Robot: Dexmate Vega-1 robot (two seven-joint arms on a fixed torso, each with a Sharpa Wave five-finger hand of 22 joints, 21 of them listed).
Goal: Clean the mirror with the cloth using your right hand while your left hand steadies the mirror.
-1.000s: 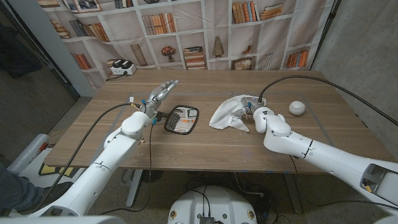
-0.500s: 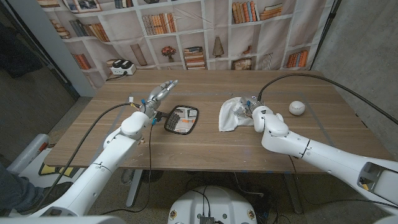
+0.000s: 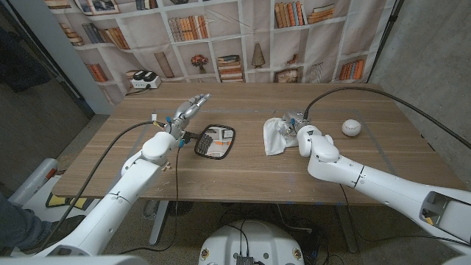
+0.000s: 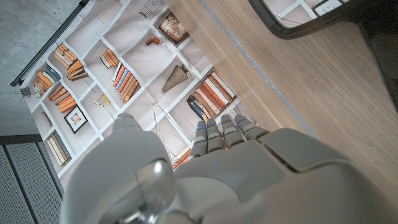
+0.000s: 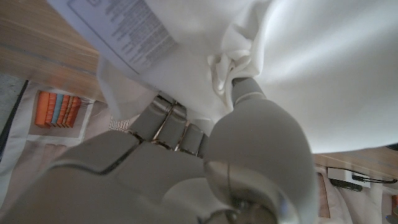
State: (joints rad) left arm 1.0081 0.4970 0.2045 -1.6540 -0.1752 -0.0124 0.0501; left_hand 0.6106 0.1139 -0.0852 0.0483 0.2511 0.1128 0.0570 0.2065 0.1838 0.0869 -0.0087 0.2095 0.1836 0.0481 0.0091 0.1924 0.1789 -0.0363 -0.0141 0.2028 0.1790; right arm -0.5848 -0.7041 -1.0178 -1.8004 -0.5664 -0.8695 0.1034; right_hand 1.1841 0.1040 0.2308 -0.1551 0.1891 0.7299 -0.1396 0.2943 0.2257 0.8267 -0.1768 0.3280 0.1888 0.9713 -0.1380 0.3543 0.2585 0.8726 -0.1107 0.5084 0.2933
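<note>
Wood-plank counter (image 3: 243, 173) before a bookshelf backdrop (image 3: 243, 29) carries mirror (image 3: 215, 141) and white ball (image 3: 351, 127); right robot hand (image 3: 300, 132) grips the cloth (image 3: 276, 135), left robot hand (image 3: 188, 108) outstretched, empty.

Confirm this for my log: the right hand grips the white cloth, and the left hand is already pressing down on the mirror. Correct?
Not quite. The right hand does grip the white cloth, but the left hand is not on the mirror; the head view shows it beside the mirror, fingers extended and apart from the frame.
</note>
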